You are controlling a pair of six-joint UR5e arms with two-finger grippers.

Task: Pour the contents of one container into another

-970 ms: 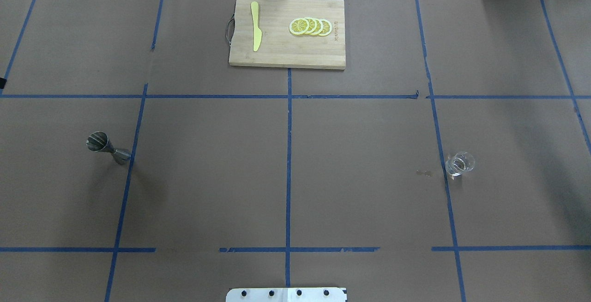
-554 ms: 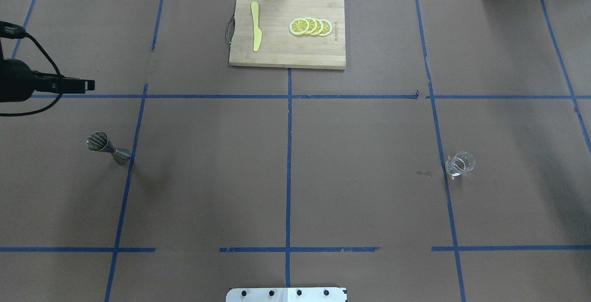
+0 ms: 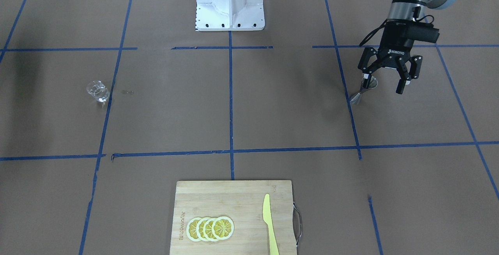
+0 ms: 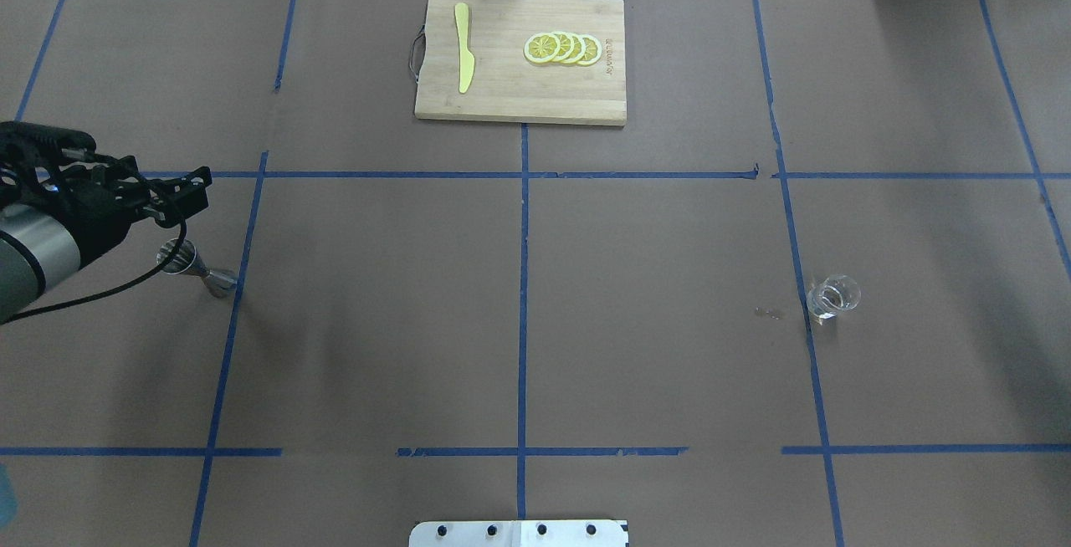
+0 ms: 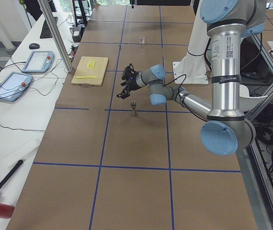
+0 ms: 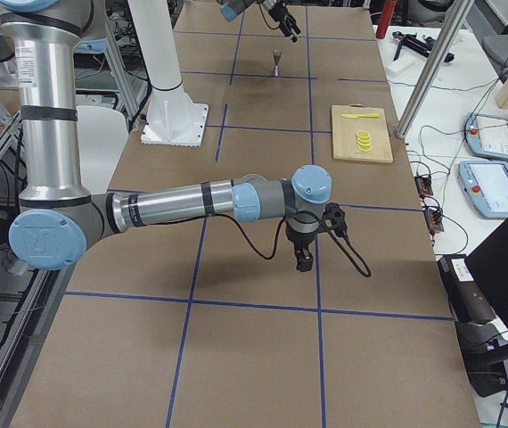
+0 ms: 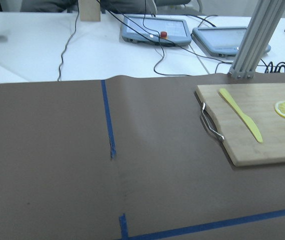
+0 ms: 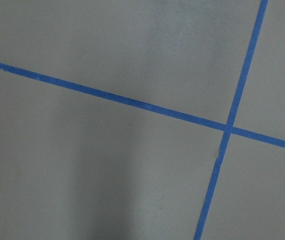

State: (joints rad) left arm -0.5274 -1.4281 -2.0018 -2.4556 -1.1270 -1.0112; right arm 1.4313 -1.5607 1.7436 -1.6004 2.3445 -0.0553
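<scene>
The metal jigger (image 4: 197, 269) stands upright on the brown paper at the left, also visible in the front view (image 3: 362, 90). My left gripper (image 3: 383, 83) hangs open well above the jigger and off to its far side, with nothing between its fingers; from overhead the left gripper (image 4: 182, 200) sits at the left edge. The clear glass cup (image 4: 832, 296) stands alone far to the right, by a blue tape line. My right gripper (image 6: 303, 259) shows only in the exterior right view, well above bare paper, and it is open.
A wooden cutting board (image 4: 519, 87) at the table's far middle carries lemon slices (image 4: 562, 48) and a yellow knife (image 4: 463, 45). The robot's white base (image 3: 230, 5) stands at the near middle edge. Small spots (image 4: 768, 312) mark the paper left of the glass.
My left arm came in from the left edge and swung toward the jigger, so its open gripper is now high up, on the far side of it. The jigger and the glass have not moved.
</scene>
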